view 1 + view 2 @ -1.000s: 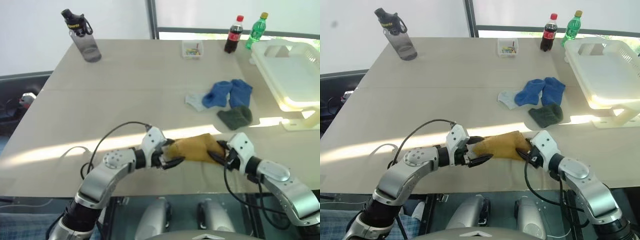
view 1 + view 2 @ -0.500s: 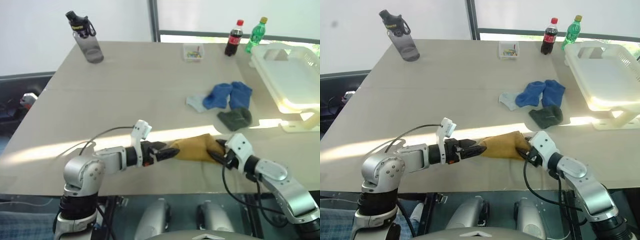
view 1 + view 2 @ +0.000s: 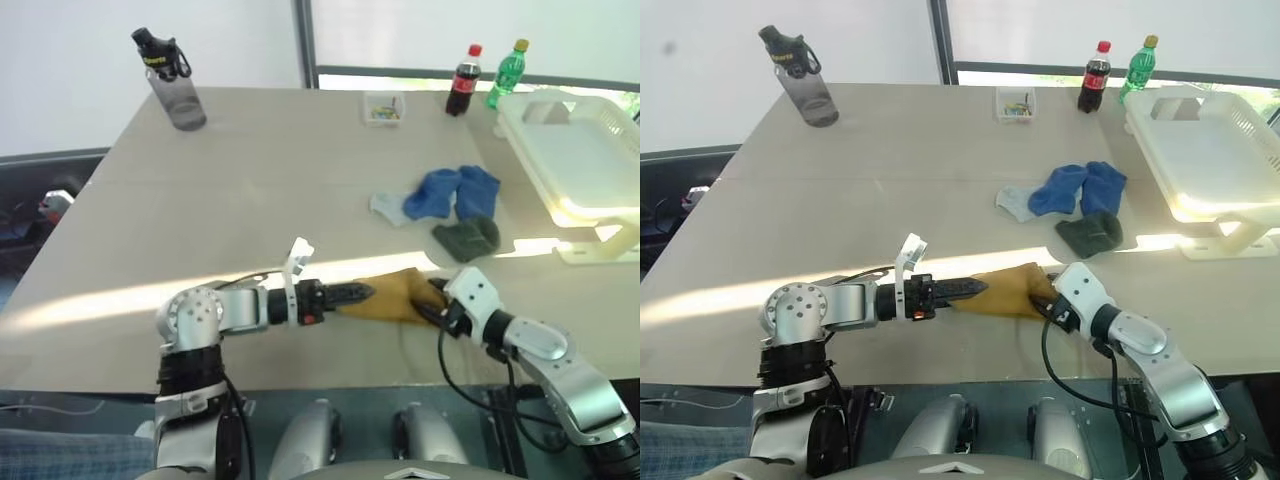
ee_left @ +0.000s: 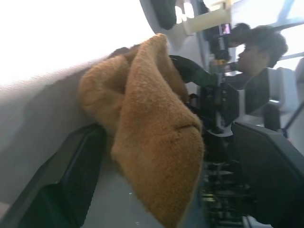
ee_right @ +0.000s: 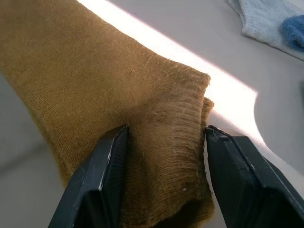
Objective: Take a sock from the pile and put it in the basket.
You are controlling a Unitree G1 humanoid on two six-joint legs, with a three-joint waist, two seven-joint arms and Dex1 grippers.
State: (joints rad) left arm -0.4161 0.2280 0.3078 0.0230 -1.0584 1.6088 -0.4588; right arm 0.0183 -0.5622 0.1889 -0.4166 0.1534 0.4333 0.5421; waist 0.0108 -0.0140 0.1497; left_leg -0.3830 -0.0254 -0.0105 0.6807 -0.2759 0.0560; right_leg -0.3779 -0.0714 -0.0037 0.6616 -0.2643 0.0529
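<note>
Table (image 3: 250, 160): basket (image 3: 575, 150) sits far right, pile (image 3: 450, 205) left of it, mid-table. Mustard sock (image 3: 400, 297) lies at the near edge between both arms. Left gripper (image 3: 355, 293) has rolled over since a second ago, jaws wide, straddling the sock's left end. Right gripper (image 5: 164, 183) part open around the cuff. I read this as a fold: left pushes its end over toward the right next.

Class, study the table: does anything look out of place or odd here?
Yes: one mustard sock lies apart from the pile near the table's front edge, with the right hand part open at one end and the left hand at the other. Nothing looks spilled or damaged.
</note>
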